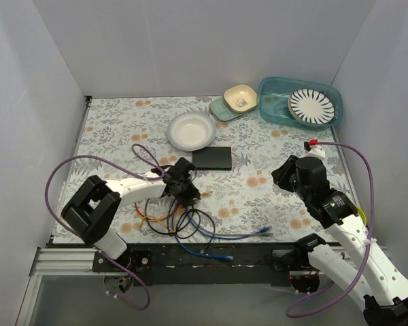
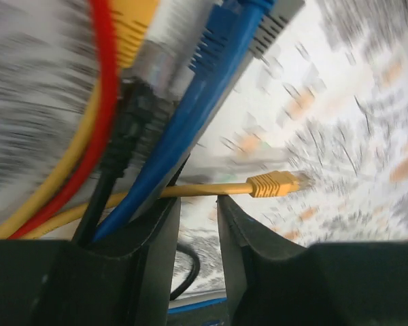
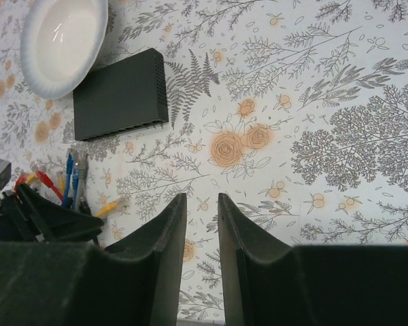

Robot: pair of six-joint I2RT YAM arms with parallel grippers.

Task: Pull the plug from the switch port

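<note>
The switch (image 1: 212,157) is a flat black box lying by the white bowl; the right wrist view shows it (image 3: 119,95) with its socket row on the near edge and no cable in it. My left gripper (image 1: 190,191) hovers in front of the switch, over a tangle of cables (image 1: 183,221). Its jaws stand a little apart (image 2: 198,198) with nothing between them. A yellow plug (image 2: 275,183) lies free just past the fingertips, its cable across them. Red, yellow, blue and black cables (image 2: 122,136) run up close to the camera, blurred. My right gripper (image 1: 279,175) is open and empty (image 3: 198,197) above the cloth.
A white bowl (image 1: 191,130) sits behind the switch. A teal bin (image 1: 272,109) holds a striped plate (image 1: 311,105) at the back right, with a beige bowl (image 1: 239,98) next to it. Loose blue plugs (image 1: 264,231) lie near the front edge.
</note>
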